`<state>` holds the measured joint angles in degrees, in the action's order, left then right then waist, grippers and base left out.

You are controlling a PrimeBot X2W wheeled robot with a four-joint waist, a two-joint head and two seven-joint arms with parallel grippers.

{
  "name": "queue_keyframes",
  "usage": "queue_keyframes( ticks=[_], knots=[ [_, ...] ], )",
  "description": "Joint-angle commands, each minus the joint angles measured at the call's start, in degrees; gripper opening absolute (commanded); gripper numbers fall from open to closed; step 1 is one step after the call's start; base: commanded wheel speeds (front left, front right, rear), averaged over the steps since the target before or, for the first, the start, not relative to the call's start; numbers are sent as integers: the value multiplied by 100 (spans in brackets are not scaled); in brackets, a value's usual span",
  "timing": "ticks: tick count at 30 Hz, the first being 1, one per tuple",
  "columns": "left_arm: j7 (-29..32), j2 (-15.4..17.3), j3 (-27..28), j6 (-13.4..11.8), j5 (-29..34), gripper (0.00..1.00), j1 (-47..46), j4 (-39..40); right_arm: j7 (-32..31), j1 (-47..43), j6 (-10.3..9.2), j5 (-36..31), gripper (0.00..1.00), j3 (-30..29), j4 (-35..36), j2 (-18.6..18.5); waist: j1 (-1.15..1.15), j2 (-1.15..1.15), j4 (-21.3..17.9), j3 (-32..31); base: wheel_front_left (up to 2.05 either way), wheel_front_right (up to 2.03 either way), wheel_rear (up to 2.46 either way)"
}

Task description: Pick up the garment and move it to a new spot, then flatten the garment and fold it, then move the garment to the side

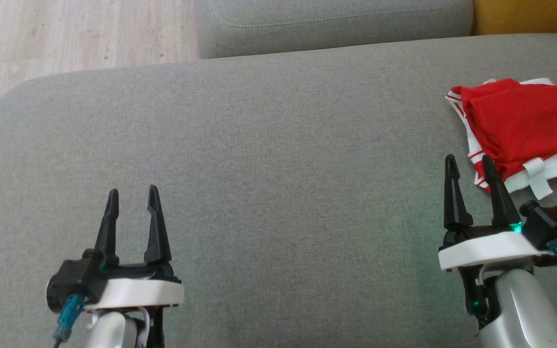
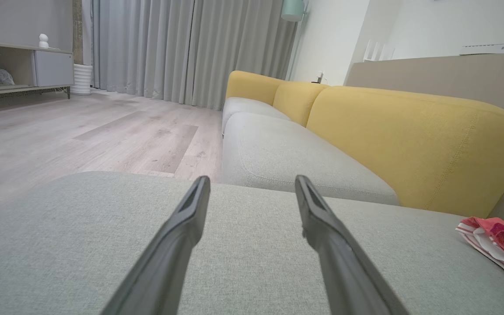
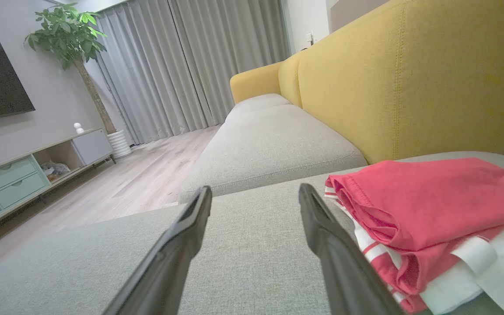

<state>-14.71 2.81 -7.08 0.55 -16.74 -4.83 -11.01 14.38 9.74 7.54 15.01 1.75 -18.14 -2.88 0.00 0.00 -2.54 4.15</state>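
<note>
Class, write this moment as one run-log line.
left pincer open, empty; right pincer open, beside folded red-and-white fabric garment; garment on grey sofa cushion

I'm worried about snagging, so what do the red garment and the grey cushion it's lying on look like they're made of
Garment: soft, thin cloth, perhaps a cotton or jersey knit. It is matte red with white striped trim and lies in rounded, limp folds.
Grey cushion: woven upholstery fabric, matte, with a fine speckled weave showing up close. It is probably padded beneath, judging by its rounded edge.
</note>
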Motion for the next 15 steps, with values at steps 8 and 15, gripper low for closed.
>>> queue_keyframes(
  ticks=[8,15],
  knots=[
    [-29,7,219,-54,-161,100,-110,114,62,54,-5,-39,100,174,267,0,0,0,-51,22,0,0,0],
    [-29,7,180,-77,-285,100,-107,67,62,35,-5,-41,100,179,272,0,0,0,-59,30,0,0,0]
  ],
)
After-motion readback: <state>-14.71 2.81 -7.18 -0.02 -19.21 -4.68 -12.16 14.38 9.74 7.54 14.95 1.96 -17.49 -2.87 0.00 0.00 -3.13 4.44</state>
